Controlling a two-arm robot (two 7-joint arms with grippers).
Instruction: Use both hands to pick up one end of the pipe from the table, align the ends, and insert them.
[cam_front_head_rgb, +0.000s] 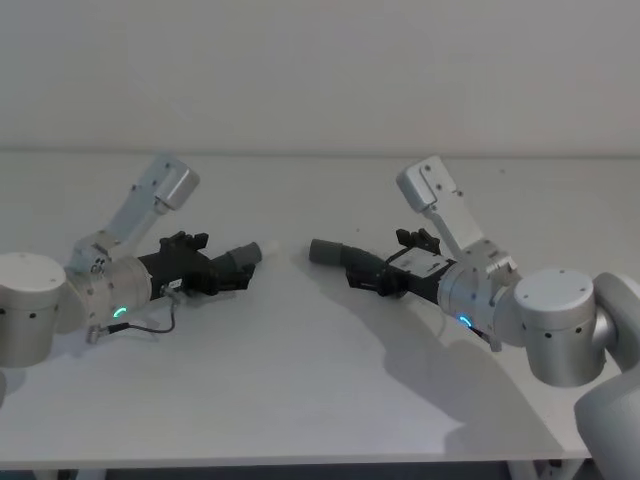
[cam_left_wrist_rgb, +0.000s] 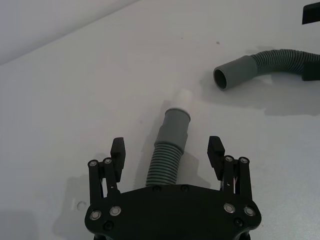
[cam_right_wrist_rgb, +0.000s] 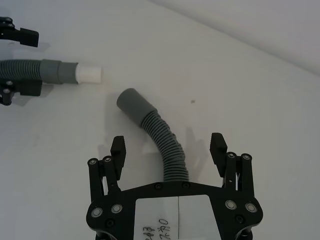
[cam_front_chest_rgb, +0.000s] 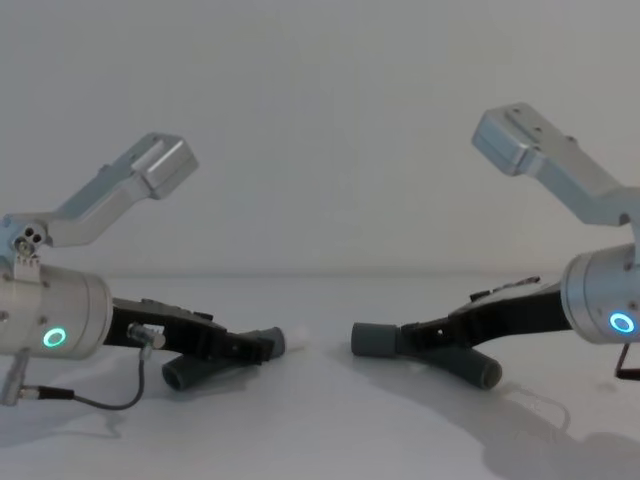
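Two dark-grey corrugated pipe pieces lie on the white table (cam_front_head_rgb: 320, 380), cuffs facing each other across a gap. The left piece (cam_left_wrist_rgb: 167, 162) has a grey cuff (cam_left_wrist_rgb: 176, 122) with a white tip (cam_left_wrist_rgb: 183, 97). My left gripper (cam_left_wrist_rgb: 167, 147) is open, one finger on each side of the hose and not touching it. The right piece (cam_right_wrist_rgb: 167, 147) ends in a plain cuff (cam_right_wrist_rgb: 132, 105). My right gripper (cam_right_wrist_rgb: 167, 145) straddles it the same way, open. In the head view the left gripper (cam_front_head_rgb: 222, 265) and right gripper (cam_front_head_rgb: 375, 270) point toward each other.
A thin black cable (cam_front_head_rgb: 150, 325) loops from the left wrist to the left gripper. The table's front edge (cam_front_head_rgb: 300, 462) runs well below both grippers in the head view. A plain wall stands behind the table. Bare table lies between the two cuffs.
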